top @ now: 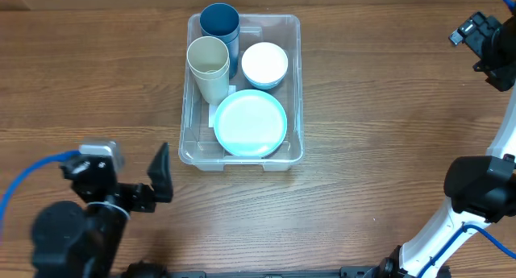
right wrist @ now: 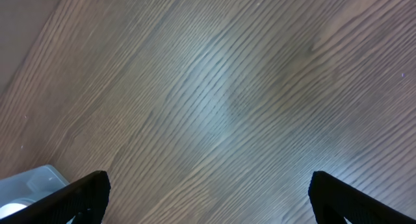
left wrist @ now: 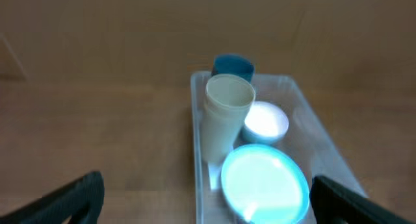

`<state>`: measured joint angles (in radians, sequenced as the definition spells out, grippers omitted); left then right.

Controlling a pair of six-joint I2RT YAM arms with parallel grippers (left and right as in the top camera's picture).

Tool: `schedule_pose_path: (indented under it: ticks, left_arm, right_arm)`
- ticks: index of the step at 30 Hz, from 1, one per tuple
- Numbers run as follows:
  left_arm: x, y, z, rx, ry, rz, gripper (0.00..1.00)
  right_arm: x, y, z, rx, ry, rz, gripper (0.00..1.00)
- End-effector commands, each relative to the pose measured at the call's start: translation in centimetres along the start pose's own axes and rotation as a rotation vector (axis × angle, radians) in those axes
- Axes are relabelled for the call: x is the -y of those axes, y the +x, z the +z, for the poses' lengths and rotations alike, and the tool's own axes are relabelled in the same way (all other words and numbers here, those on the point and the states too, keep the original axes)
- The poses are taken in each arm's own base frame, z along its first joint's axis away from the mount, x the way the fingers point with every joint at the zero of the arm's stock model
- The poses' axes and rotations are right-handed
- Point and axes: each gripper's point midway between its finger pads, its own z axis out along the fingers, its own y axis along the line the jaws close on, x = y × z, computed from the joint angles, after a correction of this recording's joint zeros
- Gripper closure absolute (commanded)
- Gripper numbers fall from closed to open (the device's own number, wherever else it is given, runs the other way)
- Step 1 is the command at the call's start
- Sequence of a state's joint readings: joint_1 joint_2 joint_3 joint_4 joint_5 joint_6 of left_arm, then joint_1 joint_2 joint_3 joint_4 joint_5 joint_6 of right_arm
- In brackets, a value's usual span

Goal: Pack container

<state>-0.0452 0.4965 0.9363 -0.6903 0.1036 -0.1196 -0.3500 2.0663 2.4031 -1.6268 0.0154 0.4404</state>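
Observation:
The clear rectangular container stands at the middle of the table. Inside it are a dark blue cup, a cream cup, a white bowl and a pale teal plate. My left gripper is open and empty, high and to the container's near left, looking along it at the plate and cream cup. My right gripper is open over bare wood at the far right, with only a corner of the container in its view.
Brown wooden tabletop lies all round the container. The left arm's base and blue cable sit at the near left. The right arm's white links run up the right edge.

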Motion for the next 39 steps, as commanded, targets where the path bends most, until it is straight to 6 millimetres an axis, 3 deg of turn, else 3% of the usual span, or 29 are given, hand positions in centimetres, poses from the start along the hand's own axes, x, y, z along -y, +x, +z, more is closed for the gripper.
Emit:
schedule_pose_path:
  ticks: [1,3,7,12,14,18,39]
  left_arm:
    - [0.4,3.2,2.0,0.136,0.079,0.036,0.00]
    - [0.5,4.4,3.2,0.240,0.116,0.055,0.00]
    - [-0.6,9.1,5.1,0.321,0.107,0.068,0.00]
    - [-1.5,10.5,5.1,0.392,0.083,0.091,0.00]
    - [-2.0,11.2,5.1,0.378,0.064,0.086,0.00]
    - [-3.0,16.4,6.5,0.171,0.037,0.043,0.00]
    - [-3.1,16.3,6.5,0.172,0.032,0.039,0.00]
  right_arm:
    - [-0.2,-0.4,-1.0,0.033,-0.010,-0.004,0.00]
    - [-0.2,-0.4,-1.0,0.033,-0.010,-0.004,0.00]
    - [-0.2,-0.4,-1.0,0.033,-0.010,-0.004,0.00]
    - [-0.2,-0.4,-1.0,0.033,-0.010,-0.004,0.00]
    - [-0.2,-0.4,-1.0,0.033,-0.010,-0.004,0.00]
    - [-0.2,-0.4,-1.0,0.033,-0.010,-0.004,0.00]
    - [-0.5,-0.2,-1.0,0.032,-0.012,-0.011,0.00]
